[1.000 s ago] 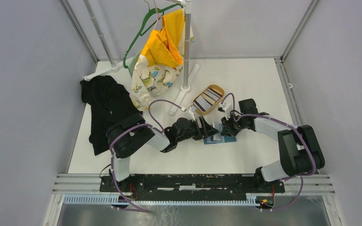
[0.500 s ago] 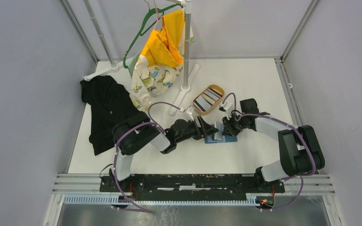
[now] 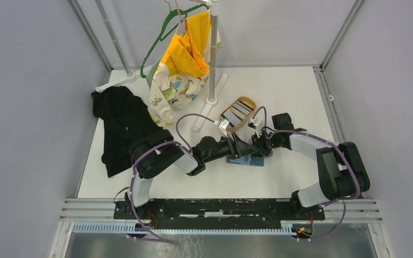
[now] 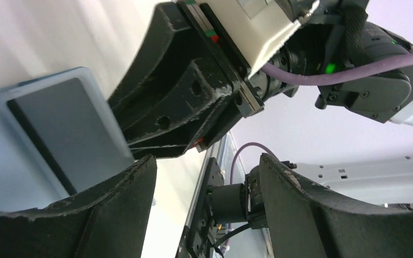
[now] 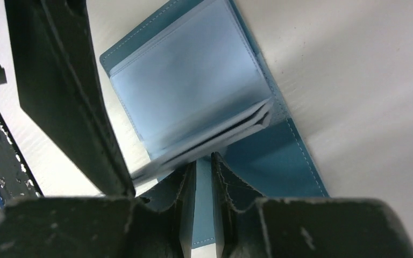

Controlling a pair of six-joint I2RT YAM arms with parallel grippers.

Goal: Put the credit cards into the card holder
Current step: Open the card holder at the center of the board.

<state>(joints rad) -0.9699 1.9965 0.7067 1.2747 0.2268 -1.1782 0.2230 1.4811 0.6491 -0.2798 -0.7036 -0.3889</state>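
Note:
The teal card holder [image 3: 243,160] lies open on the white table between both arms. The right wrist view shows its light-blue pockets [image 5: 188,80] spread out. My right gripper [image 3: 257,150] [image 5: 203,158] has its jaws almost together, with a narrow teal strip of the holder between them. My left gripper [image 3: 241,147] [image 4: 207,161] is open, nothing between its fingers, above the holder's right part. A dark grey card [image 4: 70,134] sits in a pocket of the card holder [image 4: 11,161]. More credit cards [image 3: 236,113] lie in the oval wooden tray [image 3: 247,100] just behind.
A clothes rack pole [image 3: 212,54] stands behind the tray, with a yellow garment [image 3: 185,51] and a green hanger [image 3: 158,40] on it. A black garment [image 3: 121,121] lies at the table's left. Grey walls close in both sides.
My left arm has reached further right, up against the right gripper, and its jaws have narrowed slightly. The card holder has slid a little to the left.

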